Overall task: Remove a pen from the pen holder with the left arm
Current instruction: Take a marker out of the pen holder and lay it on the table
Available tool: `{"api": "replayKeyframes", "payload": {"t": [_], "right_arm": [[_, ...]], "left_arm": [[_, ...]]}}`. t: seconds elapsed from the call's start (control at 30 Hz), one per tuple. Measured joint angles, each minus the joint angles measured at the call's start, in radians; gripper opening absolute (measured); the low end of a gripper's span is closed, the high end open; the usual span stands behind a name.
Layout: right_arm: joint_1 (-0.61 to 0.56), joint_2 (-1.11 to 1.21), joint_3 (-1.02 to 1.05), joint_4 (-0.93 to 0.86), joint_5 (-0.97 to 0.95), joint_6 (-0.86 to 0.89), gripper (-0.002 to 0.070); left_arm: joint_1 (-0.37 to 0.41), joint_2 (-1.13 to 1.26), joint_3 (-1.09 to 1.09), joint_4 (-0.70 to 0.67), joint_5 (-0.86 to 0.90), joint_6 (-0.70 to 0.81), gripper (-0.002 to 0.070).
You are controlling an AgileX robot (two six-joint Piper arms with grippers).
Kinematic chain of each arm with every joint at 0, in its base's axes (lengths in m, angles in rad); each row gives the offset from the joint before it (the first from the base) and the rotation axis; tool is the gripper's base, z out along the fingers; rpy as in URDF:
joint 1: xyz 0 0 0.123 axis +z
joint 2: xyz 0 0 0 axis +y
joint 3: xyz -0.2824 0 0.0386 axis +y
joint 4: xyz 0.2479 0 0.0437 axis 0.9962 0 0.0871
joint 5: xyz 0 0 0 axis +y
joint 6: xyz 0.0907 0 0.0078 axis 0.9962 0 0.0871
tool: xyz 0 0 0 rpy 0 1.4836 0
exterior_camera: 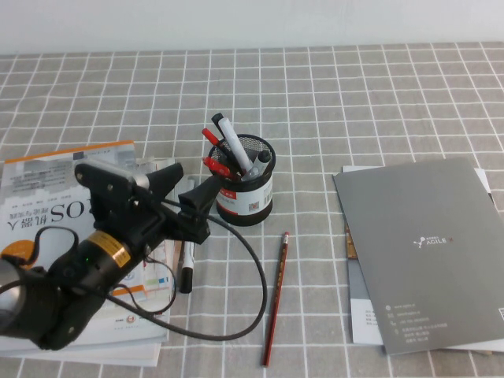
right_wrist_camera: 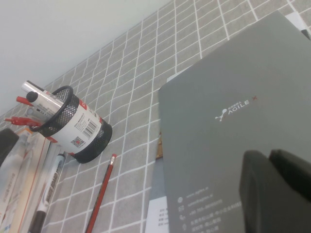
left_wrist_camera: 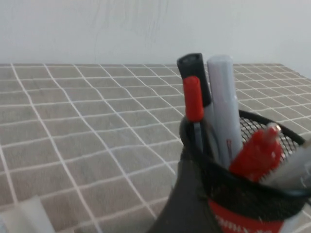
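Pen holder (exterior_camera: 250, 193) stands mid-surface with several pens (exterior_camera: 235, 150) inside. Left end effector (exterior_camera: 187, 187) sits just beside it, jaws apart and empty. The grasp and lift seem yet to come, though one marker (exterior_camera: 187, 268) lies loose nearby. Right end effector (right_wrist_camera: 277, 189) hangs near the grey booklet (right_wrist_camera: 218, 121); I cannot tell its state.

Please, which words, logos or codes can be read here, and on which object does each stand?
"AGILE X", with a logo: grey booklet.
"OS", large letters, the start hidden: magazine.
Barcode and label print on the pen holder: too small to read.
Lower lines on the booklet: too small to read.
The left pincer is open beside the holder; the right pincer is by the booklet.
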Motion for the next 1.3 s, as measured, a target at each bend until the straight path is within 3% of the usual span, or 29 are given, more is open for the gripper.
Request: {"api": "replayKeyframes", "payload": {"t": [0.47, 0.9, 1.3], "right_arm": [[0.0, 0.0, 0.0, 0.0, 0.0, 0.0, -0.0013], [0.0, 0.0, 0.0, 0.0, 0.0, 0.0, -0.0013], [0.0, 0.0, 0.0, 0.0, 0.0, 0.0, -0.0013]], "left_arm": [[0.0, 0.076, -0.134, 0.048, -0.008, -0.051, 0.0477], [0.0, 0.078, -0.147, 0.1, -0.01, -0.057, 0.027], [0.0, 0.078, -0.147, 0.102, -0.01, -0.059, 0.0201]]}}
